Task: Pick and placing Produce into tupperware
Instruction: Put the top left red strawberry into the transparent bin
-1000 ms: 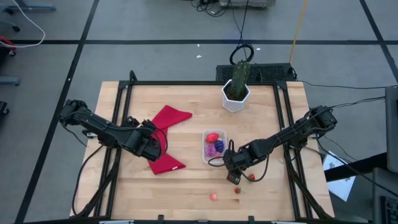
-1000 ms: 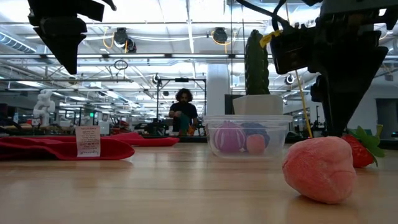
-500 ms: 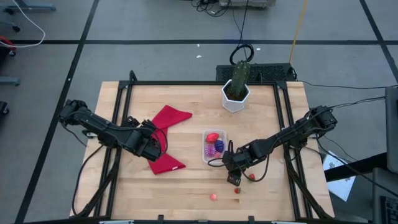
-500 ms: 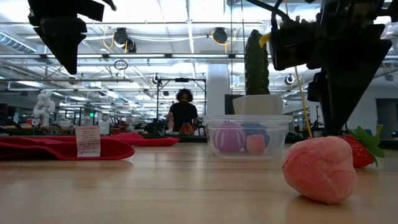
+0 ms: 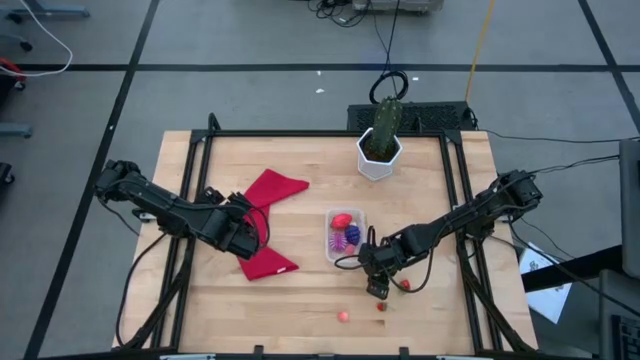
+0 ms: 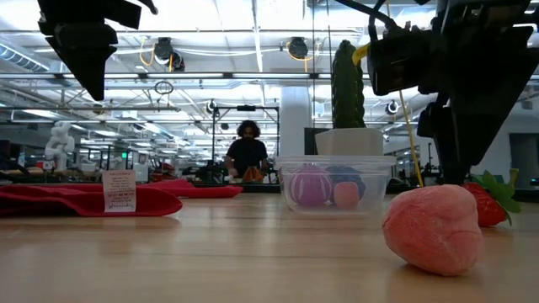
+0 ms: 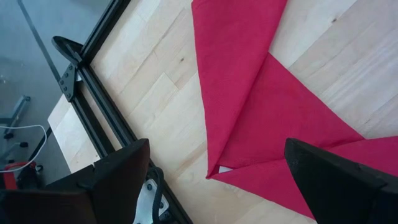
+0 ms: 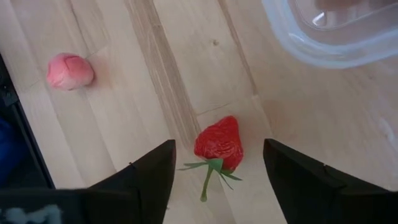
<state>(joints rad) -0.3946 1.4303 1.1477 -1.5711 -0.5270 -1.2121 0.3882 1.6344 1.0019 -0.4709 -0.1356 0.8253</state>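
The clear tupperware (image 5: pixel 344 233) stands mid-table with red, pink and purple toy produce inside; it also shows in the low view (image 6: pixel 335 185) and as a corner in the right wrist view (image 8: pixel 336 31). A red strawberry (image 8: pixel 219 144) lies on the wood near it, and a pink fruit (image 8: pixel 69 70) lies farther toward the near edge (image 5: pixel 343 316). A second red piece (image 5: pixel 405 284) lies to the right. My right gripper (image 8: pixel 214 186) hangs open above the strawberry, one finger on each side, touching nothing. My left gripper (image 7: pixel 224 186) waits open over the red cloth (image 5: pixel 265 225).
A white hexagonal pot with a green cactus (image 5: pixel 381 145) stands at the far edge of the table. The red cloth (image 7: pixel 261 106) lies spread on the left half. Black frame rails (image 5: pixel 190 200) run along the table's sides. A person stands in the room beyond (image 6: pixel 246 151).
My right gripper has wavered slightly above the strawberry and stays over the same spot. None of the produce on the table has moved.
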